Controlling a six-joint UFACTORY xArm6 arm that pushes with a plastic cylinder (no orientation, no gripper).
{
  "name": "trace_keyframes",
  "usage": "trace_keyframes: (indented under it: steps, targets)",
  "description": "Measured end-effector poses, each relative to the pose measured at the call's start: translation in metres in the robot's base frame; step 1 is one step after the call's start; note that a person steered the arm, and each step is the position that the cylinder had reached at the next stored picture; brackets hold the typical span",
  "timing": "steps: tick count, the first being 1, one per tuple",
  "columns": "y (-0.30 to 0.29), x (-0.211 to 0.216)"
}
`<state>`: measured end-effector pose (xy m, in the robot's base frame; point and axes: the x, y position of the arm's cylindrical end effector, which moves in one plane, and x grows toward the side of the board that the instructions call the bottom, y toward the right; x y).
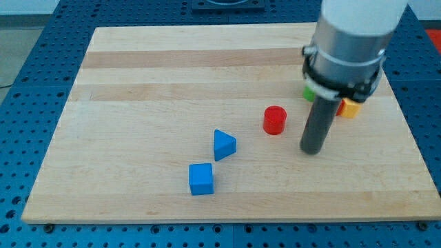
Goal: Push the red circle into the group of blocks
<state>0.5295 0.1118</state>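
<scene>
blue cube [201, 178] 1 | blue triangle [223, 145] 1 | red circle [274, 120] 1 | my tip [311, 149] right of it, holding nothing | green [309, 93], orange [349, 107] blocks, perhaps more hidden

You see a pale wooden board [172, 76] of glued lengthwise strips lying on a blue perforated table top [27, 76], its grid of small holes showing on every side, under even, soft light that throws only faint shadows.
</scene>
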Motion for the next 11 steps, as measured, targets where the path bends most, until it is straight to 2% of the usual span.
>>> trace_keyframes:
  steps: [1,2,3,4,5,6,7,9,10,11]
  targets:
    - [-0.056,-0.005]
    - [-0.076,-0.032]
    - [-0.079,-0.063]
    - [-0.047,-0.068]
    - [-0.058,-0.067]
    - [-0.07,-0.042]
    - [-0.041,-0.042]
    - [0.019,-0.07]
    - [0.009,-0.066]
    - [0.0,-0.016]
